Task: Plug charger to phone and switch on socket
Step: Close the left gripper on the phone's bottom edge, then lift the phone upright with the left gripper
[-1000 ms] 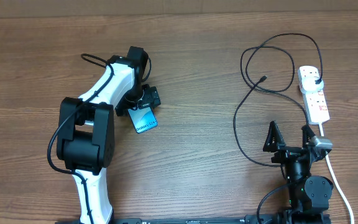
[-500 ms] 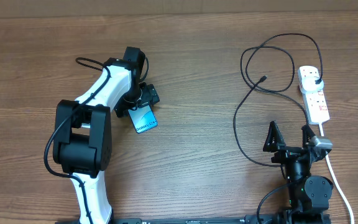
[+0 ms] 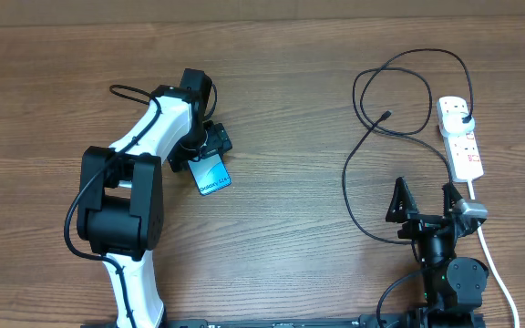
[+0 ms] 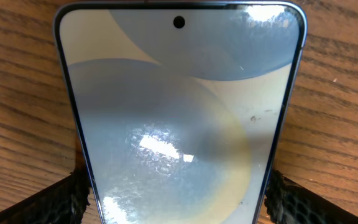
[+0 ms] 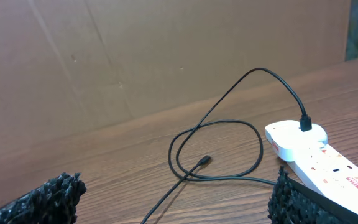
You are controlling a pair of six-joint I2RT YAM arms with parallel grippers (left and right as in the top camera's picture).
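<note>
Phone screen is showing pale grey-blue and cream curved bands, with a black camera dot at 12 o'clock and a thin blue rim. Table is showing brown wood grain. Charger is reading black throughout. Socket, at 2 o'clock overhead, is showing white with red markings. Left fingers are showing black, mesh-textured. Left arm is showing white and black.

Wooden table under phone, looped charger and white socket.
</note>
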